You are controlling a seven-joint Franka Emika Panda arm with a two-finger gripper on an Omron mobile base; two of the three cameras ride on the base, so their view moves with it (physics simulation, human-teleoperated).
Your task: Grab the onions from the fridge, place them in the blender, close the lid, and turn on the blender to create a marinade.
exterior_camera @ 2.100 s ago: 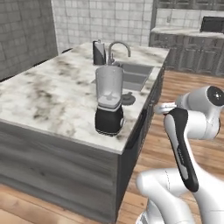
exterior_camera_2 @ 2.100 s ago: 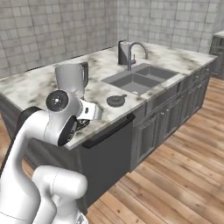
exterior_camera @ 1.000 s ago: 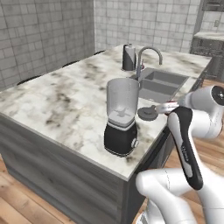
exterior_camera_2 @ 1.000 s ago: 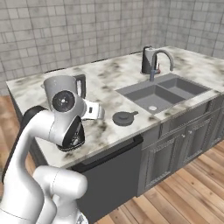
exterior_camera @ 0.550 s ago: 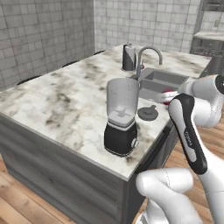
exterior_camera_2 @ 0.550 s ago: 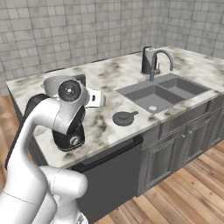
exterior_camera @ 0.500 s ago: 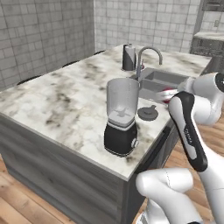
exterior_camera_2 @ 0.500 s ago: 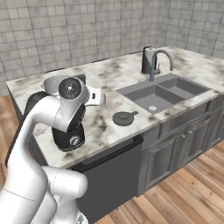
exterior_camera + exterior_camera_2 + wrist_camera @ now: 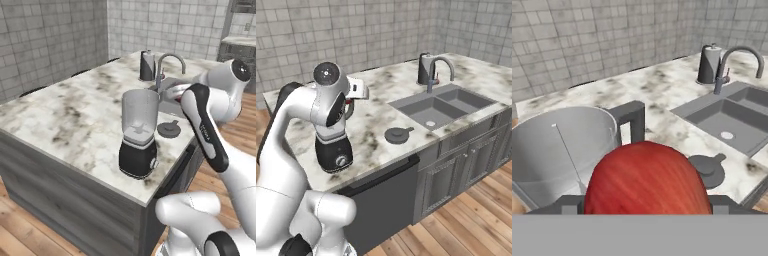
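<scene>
A red onion (image 9: 646,177) is held in the wide-spread gripper (image 9: 646,204), at three o'clock of the open blender (image 9: 138,135) jar's rim. The lid (image 9: 397,134) lies on the counter (image 9: 75,117). Dropping in, lidding and switching on are judged left.

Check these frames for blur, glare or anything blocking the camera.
Hand view: the red onion sits soft and oversized, hiding the gripper; the blender jar and sink stay sharp. Left base view: even, flat light, the arm covers the sink. Right base view: no glare, the lid is clear.
</scene>
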